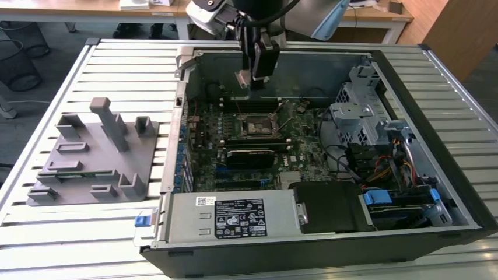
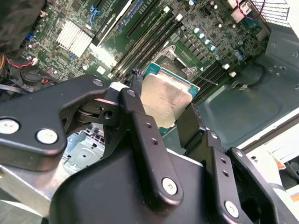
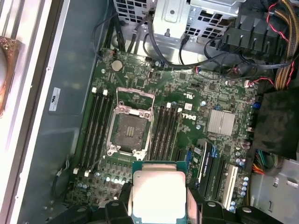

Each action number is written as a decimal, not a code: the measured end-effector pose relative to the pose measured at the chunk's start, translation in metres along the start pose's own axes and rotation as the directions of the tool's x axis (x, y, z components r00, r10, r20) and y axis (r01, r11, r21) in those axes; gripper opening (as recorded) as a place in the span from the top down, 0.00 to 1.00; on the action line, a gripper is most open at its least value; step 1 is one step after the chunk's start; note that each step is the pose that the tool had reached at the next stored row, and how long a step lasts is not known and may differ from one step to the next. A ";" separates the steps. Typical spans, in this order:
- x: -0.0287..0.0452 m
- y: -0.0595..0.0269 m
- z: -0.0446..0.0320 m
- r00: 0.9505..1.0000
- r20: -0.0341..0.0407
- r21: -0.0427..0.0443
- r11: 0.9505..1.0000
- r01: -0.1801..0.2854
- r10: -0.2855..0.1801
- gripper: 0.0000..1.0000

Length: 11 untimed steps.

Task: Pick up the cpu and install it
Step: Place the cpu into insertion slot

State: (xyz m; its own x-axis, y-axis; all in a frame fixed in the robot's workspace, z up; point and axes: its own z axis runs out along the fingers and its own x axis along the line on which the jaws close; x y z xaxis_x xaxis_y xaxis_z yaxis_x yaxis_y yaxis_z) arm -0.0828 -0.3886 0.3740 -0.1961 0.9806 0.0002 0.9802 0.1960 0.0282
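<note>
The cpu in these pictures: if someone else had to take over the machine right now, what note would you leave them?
Hand: shut on the cpu, gripping it by two opposite edges.
Where things are: the cpu is held in the air above the motherboard, inside the open computer case. It is apart from the socket, which is empty with its contacts exposed.
Done: the cpu is picked up.
Left: the cpu is not yet seated in the socket.
</note>
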 end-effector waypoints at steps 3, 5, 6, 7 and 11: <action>0.0000 0.0000 0.0007 1.000 0.001 0.000 1.000 0.000 0.000 0.46; 0.0000 0.0000 0.0014 1.000 0.001 0.000 1.000 0.000 0.000 0.46; 0.0000 0.0000 0.0018 1.000 0.001 0.000 1.000 0.000 0.000 0.46; 0.0000 0.0000 0.0022 1.000 0.001 0.000 1.000 0.000 0.000 0.46; 0.0000 -0.0001 0.0039 1.000 0.001 0.000 1.000 0.000 0.000 0.46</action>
State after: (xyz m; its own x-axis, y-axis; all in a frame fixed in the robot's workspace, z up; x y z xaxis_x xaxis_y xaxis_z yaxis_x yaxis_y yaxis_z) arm -0.0828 -0.3886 0.3702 -0.1962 0.9806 -0.0006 0.9802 0.1961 0.0279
